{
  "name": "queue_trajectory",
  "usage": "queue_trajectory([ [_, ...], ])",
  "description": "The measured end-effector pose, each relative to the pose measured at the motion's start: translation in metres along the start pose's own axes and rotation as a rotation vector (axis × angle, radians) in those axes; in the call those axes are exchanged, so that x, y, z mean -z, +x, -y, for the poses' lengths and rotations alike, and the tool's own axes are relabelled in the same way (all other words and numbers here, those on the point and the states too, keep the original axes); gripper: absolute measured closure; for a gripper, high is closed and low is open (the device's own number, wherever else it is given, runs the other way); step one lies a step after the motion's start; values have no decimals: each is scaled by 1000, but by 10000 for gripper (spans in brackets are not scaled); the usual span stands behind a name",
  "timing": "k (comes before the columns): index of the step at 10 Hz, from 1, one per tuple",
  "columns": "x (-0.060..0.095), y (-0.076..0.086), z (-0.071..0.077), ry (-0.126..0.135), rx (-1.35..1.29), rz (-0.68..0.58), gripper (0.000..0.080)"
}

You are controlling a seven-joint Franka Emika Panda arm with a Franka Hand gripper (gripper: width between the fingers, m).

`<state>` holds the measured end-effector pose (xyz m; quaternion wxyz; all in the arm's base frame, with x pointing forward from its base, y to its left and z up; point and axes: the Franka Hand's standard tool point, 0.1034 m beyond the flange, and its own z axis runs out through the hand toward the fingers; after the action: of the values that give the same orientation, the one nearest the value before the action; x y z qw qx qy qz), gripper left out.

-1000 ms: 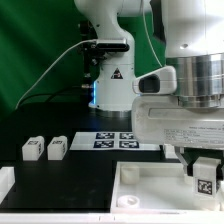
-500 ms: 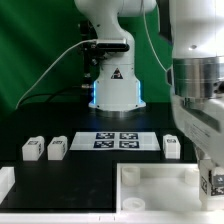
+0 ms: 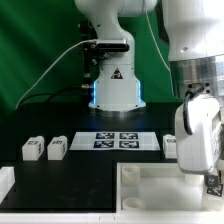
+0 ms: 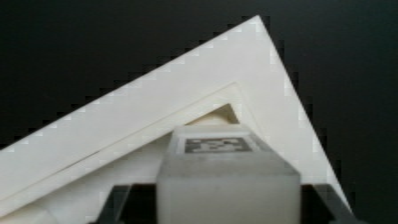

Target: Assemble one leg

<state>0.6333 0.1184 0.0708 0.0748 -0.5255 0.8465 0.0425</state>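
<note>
The pincer (image 4: 214, 200) grips a leg (image 4: 221, 160) tight inside the white panel's (image 4: 125, 135) rimmed corner, black table around.

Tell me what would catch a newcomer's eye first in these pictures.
Probably the big white robot arm, filling the exterior view's right and reaching down to the white panel at the front. In the wrist view, the gripper holds a tagged leg at the panel's corner. Two more legs sit at the exterior view's left.
</note>
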Motion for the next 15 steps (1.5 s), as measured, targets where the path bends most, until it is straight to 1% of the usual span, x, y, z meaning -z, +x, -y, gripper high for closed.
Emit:
queue_trajectory([
  [1,-1,0,-1,-1,13,-1,417],
  [2,-1,0,-1,-1,13,-1,282],
  [3,-1,0,-1,-1,37,-2,282],
  [4,-2,0,-2,2,121,-2,177],
  [5,-4,-1,-7,6,235,-2,157],
  [6,-8,-2,-13,11,394,-3,157],
  [7,-9,-3,-16,5,497,-3,151],
  [8,-9,-2,-15,6,565,-5,151],
  [10,-8,0,-14,1,806,-7,150],
  [11,-4,-1,-12,-41,1016,-16,150],
  [12,1,-3,-2,-43,1224,-27,150],
  [13,-1,-3,0,-52,1468,-24,150],
  [14,-4,-1,0,-58,1545,-18,150],
  [15,-3,-1,0,-57,1523,-19,150],
])
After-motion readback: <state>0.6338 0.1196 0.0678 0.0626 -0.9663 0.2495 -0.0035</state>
